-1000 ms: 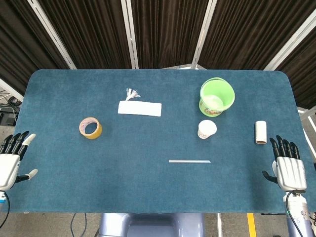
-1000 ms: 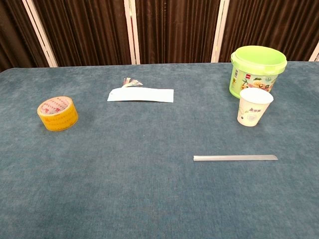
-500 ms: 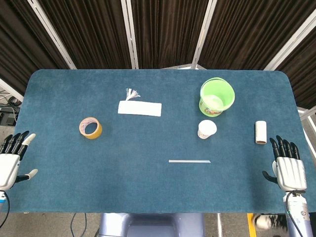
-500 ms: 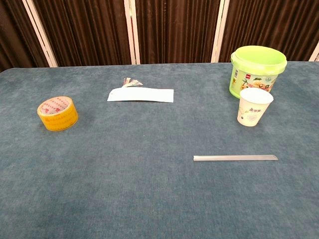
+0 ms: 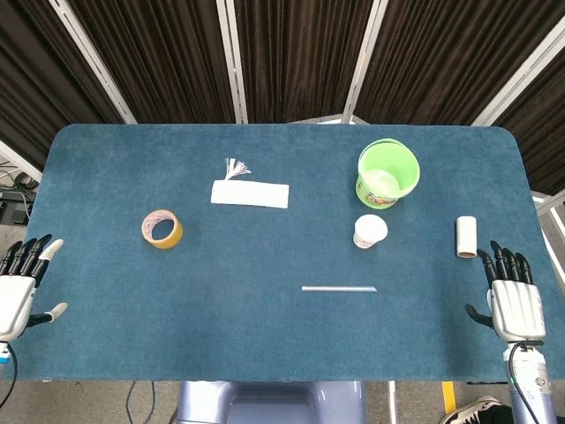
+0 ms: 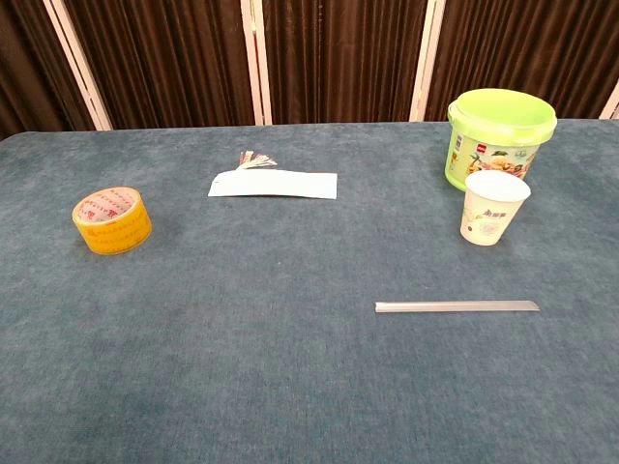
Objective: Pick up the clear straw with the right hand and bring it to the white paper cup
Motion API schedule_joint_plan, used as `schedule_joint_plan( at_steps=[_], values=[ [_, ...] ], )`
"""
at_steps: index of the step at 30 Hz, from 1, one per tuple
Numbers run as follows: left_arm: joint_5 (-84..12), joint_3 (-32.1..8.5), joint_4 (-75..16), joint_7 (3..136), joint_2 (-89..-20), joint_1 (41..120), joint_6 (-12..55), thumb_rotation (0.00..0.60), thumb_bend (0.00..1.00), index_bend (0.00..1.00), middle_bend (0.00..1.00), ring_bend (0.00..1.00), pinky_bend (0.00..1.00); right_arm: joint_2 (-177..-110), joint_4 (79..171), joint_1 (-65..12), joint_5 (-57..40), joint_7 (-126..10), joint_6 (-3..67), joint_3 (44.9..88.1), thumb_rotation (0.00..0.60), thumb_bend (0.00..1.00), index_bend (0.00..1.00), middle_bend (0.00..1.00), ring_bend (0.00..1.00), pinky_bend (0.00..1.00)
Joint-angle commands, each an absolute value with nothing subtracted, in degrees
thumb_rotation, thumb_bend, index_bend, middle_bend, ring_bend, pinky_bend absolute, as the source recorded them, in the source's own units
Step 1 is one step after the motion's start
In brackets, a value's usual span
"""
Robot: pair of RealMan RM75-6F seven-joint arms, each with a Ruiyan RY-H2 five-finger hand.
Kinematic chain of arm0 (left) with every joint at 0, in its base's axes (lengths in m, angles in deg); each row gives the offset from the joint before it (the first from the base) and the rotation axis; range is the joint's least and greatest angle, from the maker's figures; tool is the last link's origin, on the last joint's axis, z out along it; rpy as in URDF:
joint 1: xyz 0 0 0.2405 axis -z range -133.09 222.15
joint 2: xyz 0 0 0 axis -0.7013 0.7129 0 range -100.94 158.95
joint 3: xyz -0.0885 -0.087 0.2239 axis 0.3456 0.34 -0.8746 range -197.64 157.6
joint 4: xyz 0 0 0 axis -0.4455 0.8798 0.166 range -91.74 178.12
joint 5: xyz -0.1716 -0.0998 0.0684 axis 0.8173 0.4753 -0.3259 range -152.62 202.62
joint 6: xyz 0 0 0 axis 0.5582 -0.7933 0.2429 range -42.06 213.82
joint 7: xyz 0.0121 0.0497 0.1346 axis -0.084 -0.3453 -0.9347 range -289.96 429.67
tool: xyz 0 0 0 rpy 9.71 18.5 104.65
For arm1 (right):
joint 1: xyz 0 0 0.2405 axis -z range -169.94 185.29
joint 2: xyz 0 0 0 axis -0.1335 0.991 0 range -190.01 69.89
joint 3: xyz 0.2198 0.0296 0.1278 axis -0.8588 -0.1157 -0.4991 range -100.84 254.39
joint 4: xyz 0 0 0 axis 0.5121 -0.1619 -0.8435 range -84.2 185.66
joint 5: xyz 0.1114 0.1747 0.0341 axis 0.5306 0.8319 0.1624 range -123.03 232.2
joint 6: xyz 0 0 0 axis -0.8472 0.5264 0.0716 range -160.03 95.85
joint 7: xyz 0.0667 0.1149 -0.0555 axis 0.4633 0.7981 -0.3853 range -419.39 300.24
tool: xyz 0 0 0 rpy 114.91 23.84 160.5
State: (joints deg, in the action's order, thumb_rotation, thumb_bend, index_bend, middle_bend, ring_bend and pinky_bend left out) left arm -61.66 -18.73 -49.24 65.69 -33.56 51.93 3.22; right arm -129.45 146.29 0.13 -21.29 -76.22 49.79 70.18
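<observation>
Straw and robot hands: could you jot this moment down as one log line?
straw: flat on table, untouched | cup: upright behind it | right hand: open, at table edge | left hand: open, idle

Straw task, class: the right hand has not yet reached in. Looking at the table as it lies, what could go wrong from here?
1. The straw lies flat on the cloth, thin and clear; the fingers may slide over it or roll it away.
2. The cup stands upright beside the green bucket; an arriving straw could tip it.
3. The right hand starts beside a cardboard tube and might knock it.
</observation>
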Motion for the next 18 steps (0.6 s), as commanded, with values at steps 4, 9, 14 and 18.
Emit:
schedule_joint_plan(
  at_steps=[4, 9, 14, 18],
  values=[
    [-61.68, -18.73, -49.20, 65.83, -33.57, 51.94, 3.24, 0.600, 0.13, 0.00, 0.00, 0.00, 0.00, -130.99, 148.14, -1.05, -21.34, -77.64, 48.67, 70.02, 0.600, 0.15, 0.40, 0.00, 0.00, 0.00],
    [-61.63, -18.70, -49.25, 65.73, -33.56, 51.96, 3.28, 0.600, 0.13, 0.00, 0.00, 0.00, 0.00, -133.20, 149.13, -2.62, -20.99, -79.99, 46.25, 70.47, 0.600, 0.19, 0.43, 0.00, 0.00, 0.00],
    [-61.61, -18.67, -49.27, 65.68, -33.60, 51.95, 3.25, 0.600, 0.13, 0.00, 0.00, 0.00, 0.00, -137.22, 149.19, -5.09, -19.30, -84.73, 42.74, 70.73, 0.600, 0.23, 0.45, 0.00, 0.00, 0.00],
    [-61.59, -18.67, -49.24, 65.81, -33.59, 51.96, 3.28, 0.600, 0.13, 0.00, 0.00, 0.00, 0.00, -140.83, 147.90, -6.73, -16.98, -88.01, 40.95, 70.27, 0.600, 0.26, 0.46, 0.00, 0.00, 0.00]
  ],
)
